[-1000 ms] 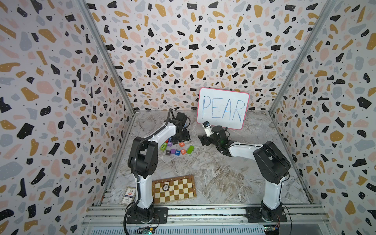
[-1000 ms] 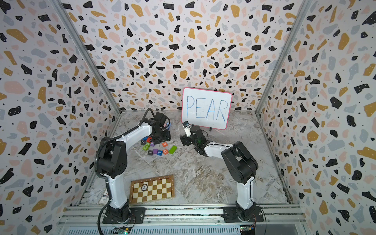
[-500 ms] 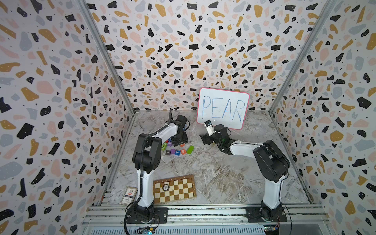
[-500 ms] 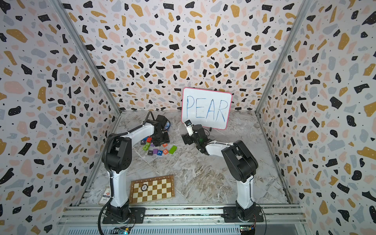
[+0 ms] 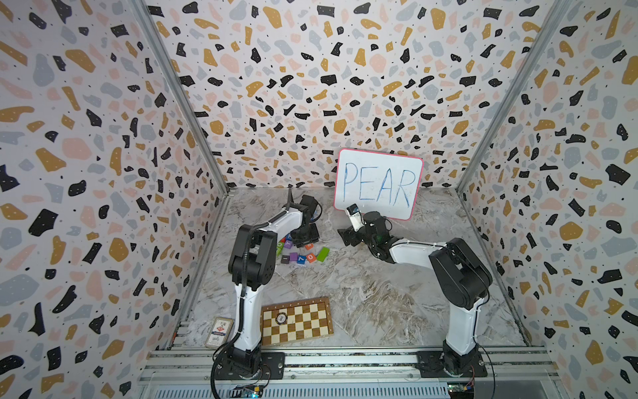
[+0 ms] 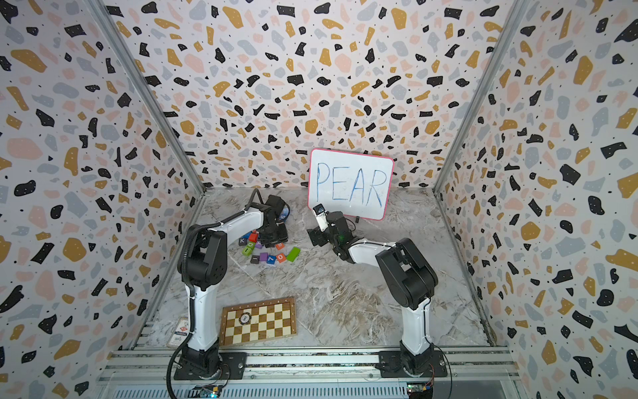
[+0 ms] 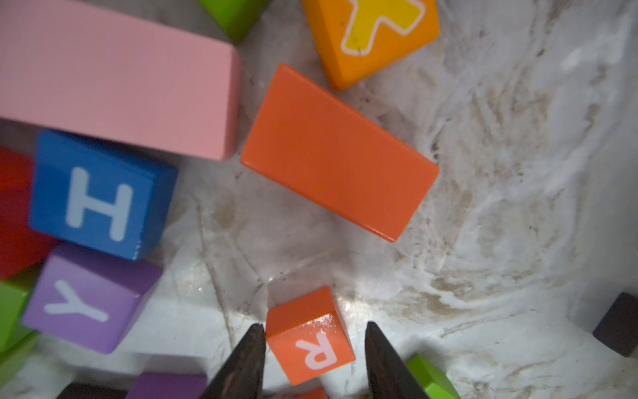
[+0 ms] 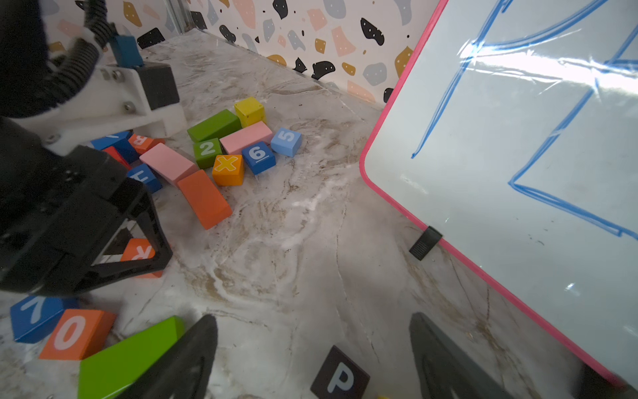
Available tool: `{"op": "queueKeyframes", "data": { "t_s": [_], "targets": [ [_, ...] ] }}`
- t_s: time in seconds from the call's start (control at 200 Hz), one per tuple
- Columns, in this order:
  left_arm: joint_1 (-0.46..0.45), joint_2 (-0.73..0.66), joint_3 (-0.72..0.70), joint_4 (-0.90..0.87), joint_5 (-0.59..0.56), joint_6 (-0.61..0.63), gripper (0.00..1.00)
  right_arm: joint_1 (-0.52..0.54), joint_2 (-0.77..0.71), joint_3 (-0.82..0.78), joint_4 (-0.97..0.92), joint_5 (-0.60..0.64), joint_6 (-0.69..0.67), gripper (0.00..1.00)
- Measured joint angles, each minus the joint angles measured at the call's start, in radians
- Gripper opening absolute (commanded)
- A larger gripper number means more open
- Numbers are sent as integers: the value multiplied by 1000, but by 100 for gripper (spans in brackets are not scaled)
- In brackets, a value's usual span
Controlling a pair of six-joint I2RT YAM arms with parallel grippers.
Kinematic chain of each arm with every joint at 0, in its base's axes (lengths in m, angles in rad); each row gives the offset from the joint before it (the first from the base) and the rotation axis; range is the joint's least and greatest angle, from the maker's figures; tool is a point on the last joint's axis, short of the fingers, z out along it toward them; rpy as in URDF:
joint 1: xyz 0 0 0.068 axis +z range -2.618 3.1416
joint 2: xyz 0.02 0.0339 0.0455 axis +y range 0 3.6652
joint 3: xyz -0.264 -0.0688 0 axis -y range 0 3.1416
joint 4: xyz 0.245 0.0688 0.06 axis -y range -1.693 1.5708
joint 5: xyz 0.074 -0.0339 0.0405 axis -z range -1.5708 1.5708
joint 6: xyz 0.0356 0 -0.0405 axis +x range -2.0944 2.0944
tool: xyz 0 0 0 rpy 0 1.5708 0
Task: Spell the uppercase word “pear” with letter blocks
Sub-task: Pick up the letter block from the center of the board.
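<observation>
The left hand (image 7: 314, 326) sits partly open astride the orange R block (image 7: 309, 336) on the surface (image 7: 483, 207), one finger touching it, while the wide-open right hand (image 8: 312, 319) has the black P block (image 8: 340, 374) between its fingers.

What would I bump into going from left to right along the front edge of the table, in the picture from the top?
In a top view: card box → left arm → chessboard → right arm.
</observation>
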Motion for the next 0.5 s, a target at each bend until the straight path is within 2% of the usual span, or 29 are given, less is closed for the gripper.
{"op": "queueKeyframes", "data": {
  "t_s": [0.496],
  "targets": [
    [0, 12, 5, -2, -3, 1, 41, 0, 0, 0, 0, -10, 5, 89]
  ]
}}
